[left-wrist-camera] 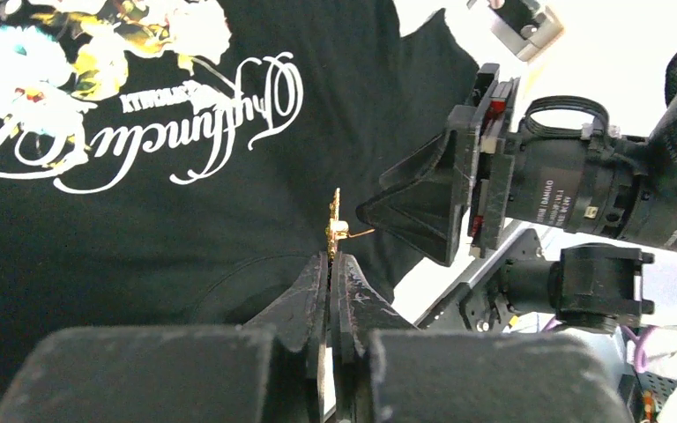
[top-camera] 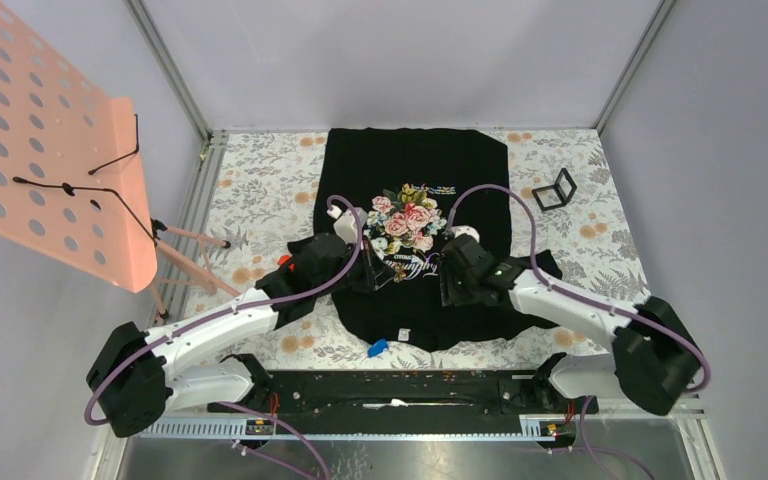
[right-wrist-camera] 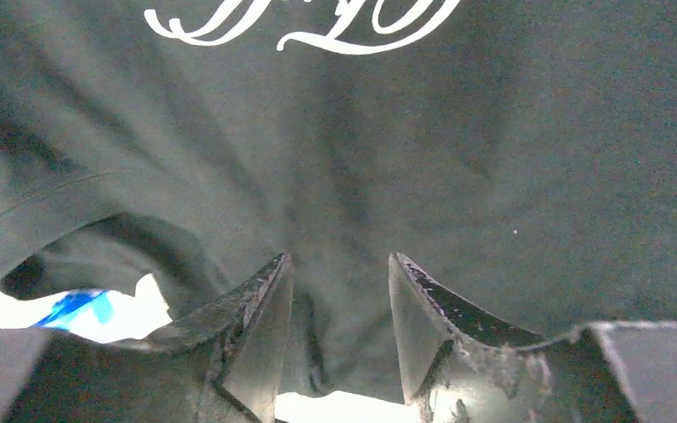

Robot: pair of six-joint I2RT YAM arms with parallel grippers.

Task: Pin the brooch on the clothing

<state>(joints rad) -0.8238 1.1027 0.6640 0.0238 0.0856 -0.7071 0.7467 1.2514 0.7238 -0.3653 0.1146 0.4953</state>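
Floral-patterned table (top-camera: 260, 170) carries a black T-shirt (top-camera: 415, 160); left gripper (left-wrist-camera: 330, 257) clenches the gold brooch (left-wrist-camera: 335, 225) just above cloth below the lettering (left-wrist-camera: 212, 106); right gripper (right-wrist-camera: 339, 264) is part open over the shirt; pinning seems not yet done.

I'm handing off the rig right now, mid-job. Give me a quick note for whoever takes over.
Grippers: left gripper shut on the brooch, holding it over the T-shirt, on the collar side of the script lettering. The right gripper is part open over the T-shirt near the collar.
Done: brooch picked up.
Left: push the pin through the cloth and fasten it. It does not look attached yet.
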